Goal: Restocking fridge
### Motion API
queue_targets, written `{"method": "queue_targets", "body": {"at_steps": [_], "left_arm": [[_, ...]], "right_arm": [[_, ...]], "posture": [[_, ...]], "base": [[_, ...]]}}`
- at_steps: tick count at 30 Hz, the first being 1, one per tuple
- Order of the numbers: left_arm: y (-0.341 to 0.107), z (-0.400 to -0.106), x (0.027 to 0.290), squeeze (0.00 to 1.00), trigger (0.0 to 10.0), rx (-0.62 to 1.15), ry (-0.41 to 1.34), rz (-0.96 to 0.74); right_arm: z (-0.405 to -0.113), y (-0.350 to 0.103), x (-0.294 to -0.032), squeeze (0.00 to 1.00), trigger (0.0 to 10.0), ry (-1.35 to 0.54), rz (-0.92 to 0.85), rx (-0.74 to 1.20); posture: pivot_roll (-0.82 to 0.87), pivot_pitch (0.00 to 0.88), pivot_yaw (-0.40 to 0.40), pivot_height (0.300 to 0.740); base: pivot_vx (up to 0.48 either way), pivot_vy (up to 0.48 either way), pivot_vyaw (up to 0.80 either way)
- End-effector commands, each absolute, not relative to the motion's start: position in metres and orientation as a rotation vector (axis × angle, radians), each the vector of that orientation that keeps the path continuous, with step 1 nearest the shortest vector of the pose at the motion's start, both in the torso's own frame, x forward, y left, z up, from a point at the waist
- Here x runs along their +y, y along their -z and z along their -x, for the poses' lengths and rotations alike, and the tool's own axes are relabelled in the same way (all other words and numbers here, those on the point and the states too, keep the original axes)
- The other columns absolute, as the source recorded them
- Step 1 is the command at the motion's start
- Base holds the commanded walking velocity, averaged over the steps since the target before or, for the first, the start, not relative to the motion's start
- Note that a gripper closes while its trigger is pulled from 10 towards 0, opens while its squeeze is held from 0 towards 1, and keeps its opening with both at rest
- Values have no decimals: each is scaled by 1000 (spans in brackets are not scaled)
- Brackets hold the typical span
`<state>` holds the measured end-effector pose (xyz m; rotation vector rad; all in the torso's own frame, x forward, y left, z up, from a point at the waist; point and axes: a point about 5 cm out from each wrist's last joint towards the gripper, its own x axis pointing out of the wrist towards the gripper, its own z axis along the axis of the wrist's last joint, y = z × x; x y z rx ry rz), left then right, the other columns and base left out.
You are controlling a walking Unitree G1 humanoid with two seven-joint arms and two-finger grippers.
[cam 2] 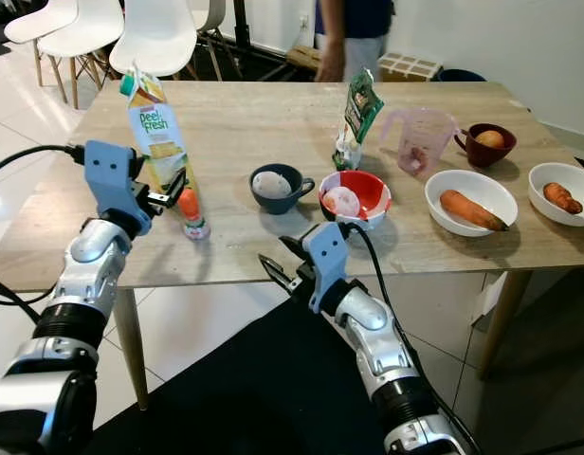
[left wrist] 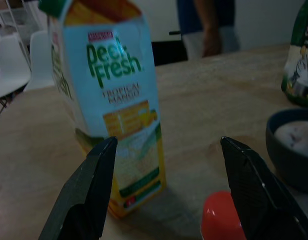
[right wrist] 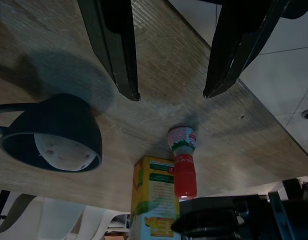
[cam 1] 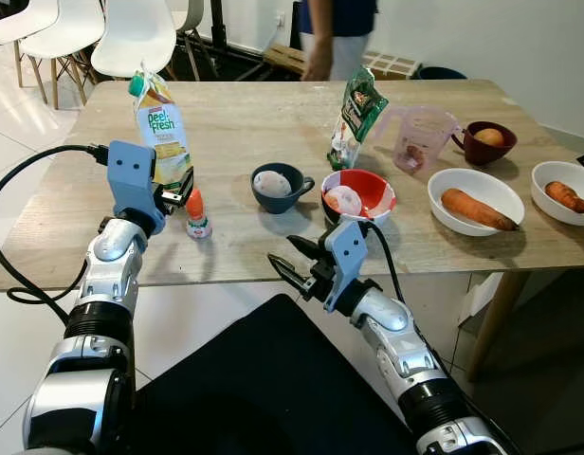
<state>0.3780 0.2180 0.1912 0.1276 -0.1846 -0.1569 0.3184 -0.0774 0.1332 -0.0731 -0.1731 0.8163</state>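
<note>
A light wooden bench [cam 1: 254,123] carries everything. Just ahead of the left tool [cam 1: 173,194] stands a Peel Fresh tropical mango carton [cam 1: 162,133], tilted, with a small red-capped bottle [cam 1: 196,214] beside it. Beyond the right tool [cam 1: 294,258] sit a dark blue cup [cam 1: 278,187] and a red bowl [cam 1: 363,194]. Farther from that tool stand a green pouch [cam 1: 357,118], a pink measuring jug [cam 1: 420,138], a maroon cup [cam 1: 486,142] and two white bowls [cam 1: 474,201] [cam 1: 563,191], one holding a carrot, the other a croissant.
</note>
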Motion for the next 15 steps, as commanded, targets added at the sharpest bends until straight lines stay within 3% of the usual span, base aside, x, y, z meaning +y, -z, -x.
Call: {"method": "queue_targets", "body": {"at_steps": [1,15], "left_arm": [[-185,-379,212,0,10000,-166,183,-111],[-174,-379,214,0,10000,-124,216,-125]], "right_arm": [[-316,-128,-78,0,10000,-816,69,-162],[-316,-129,-79,0,10000,-814,65,-176]], "posture": [[-151,152,-14,740],[-157,152,-18,740]], "base": [[0,0,0],[0,0,0]]}}
